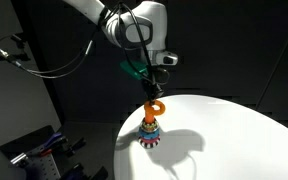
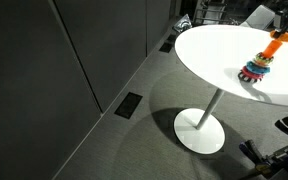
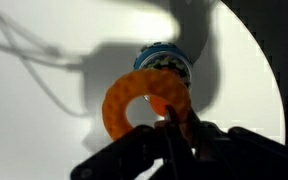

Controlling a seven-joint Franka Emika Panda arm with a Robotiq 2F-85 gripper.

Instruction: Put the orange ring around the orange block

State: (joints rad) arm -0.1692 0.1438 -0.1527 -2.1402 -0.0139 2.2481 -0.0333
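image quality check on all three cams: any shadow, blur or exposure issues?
Wrist view: soft focus; the orange ring in the gripper is fuzzy-edged, the gripper nearly black; hard arm and cable shadows cross the white table. In an exterior view, dark backdrop, brightly lit table, arm shadow beside the ring-stack toy. In an exterior view, uneven light, the table casts a soft floor shadow.
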